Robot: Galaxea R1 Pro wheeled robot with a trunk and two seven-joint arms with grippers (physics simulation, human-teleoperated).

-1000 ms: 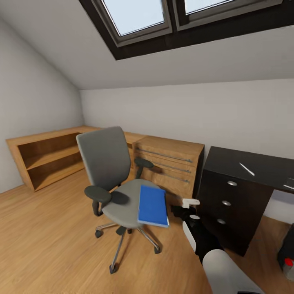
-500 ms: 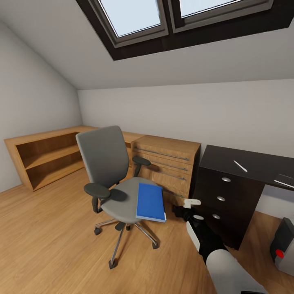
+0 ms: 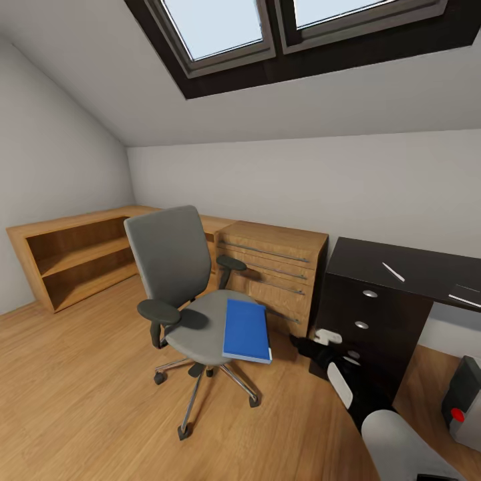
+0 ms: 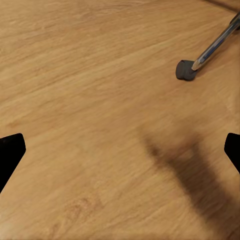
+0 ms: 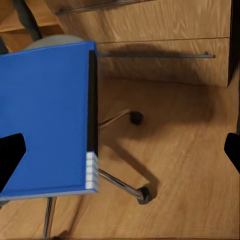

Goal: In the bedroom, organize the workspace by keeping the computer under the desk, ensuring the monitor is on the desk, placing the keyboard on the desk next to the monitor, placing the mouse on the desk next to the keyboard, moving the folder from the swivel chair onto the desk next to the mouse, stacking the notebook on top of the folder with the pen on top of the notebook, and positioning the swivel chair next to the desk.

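Right gripper (image 5: 120, 150) spread wide, nothing between the jaws, fingertips (image 5: 11, 157) black at the two edges of the right wrist view. Blue folder (image 5: 47, 117) flat on the swivel chair (image 3: 180, 287) seat, overhanging its edge, ahead of the open jaws and off toward one fingertip; not touched. Chair caster (image 5: 144, 195) and wooden drawer unit (image 5: 165, 40) beyond the jaws, over the wood floor (image 5: 190, 165).

Left gripper (image 4: 120, 150) likewise parted, empty, above bare wood floor, with a caster and chrome chair leg (image 4: 215, 42) well ahead of the jaws.

In the head view, right arm (image 3: 347, 374) low between chair and black desk (image 3: 401, 274), two thin pale items on the desktop, too small to identify. Computer tower (image 3: 464, 401) on the floor beside the desk.
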